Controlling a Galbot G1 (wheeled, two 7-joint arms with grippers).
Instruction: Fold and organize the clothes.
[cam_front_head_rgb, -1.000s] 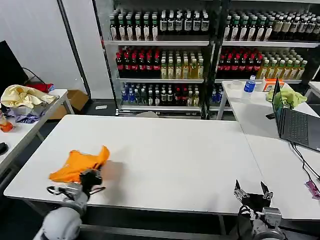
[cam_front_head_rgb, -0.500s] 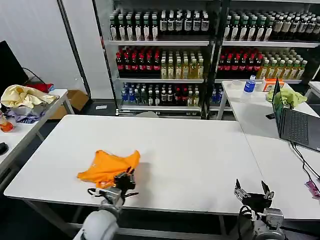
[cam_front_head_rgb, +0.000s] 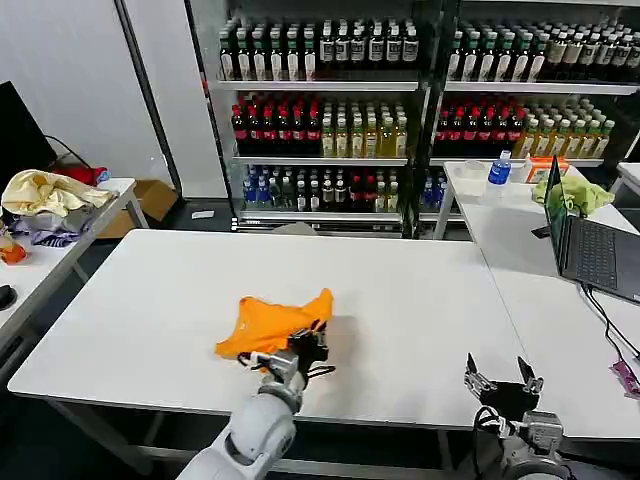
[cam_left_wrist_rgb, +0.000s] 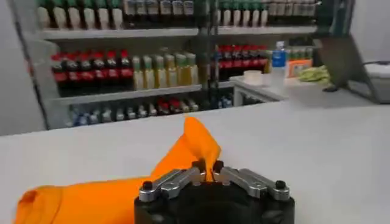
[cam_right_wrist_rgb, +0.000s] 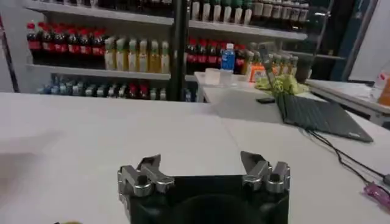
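The bright orange T-shirt (cam_front_head_rgb: 272, 324) lies bunched on the white table (cam_front_head_rgb: 400, 300), left of the middle and near the front edge. My left gripper (cam_front_head_rgb: 312, 340) is shut on a fold of the shirt at its right end. In the left wrist view the orange T-shirt (cam_left_wrist_rgb: 109, 195) trails away from the left gripper (cam_left_wrist_rgb: 208, 165), a peak of cloth rising between the closed fingertips. My right gripper (cam_front_head_rgb: 502, 378) hangs open at the front right edge of the table, holding nothing; the right gripper (cam_right_wrist_rgb: 200, 163) has only bare tabletop before it.
A second white table (cam_front_head_rgb: 520, 215) at the right carries a laptop (cam_front_head_rgb: 590, 250), a water bottle (cam_front_head_rgb: 498, 172) and a lime green cloth (cam_front_head_rgb: 580, 192). A side table (cam_front_head_rgb: 60, 255) at the left holds pale yellow and grey garments (cam_front_head_rgb: 45, 195). Shelves of bottles (cam_front_head_rgb: 330, 120) stand behind.
My left gripper has dragged the orange T-shirt to the right along the table's front, from the left end toward the middle. The right gripper has stayed put.
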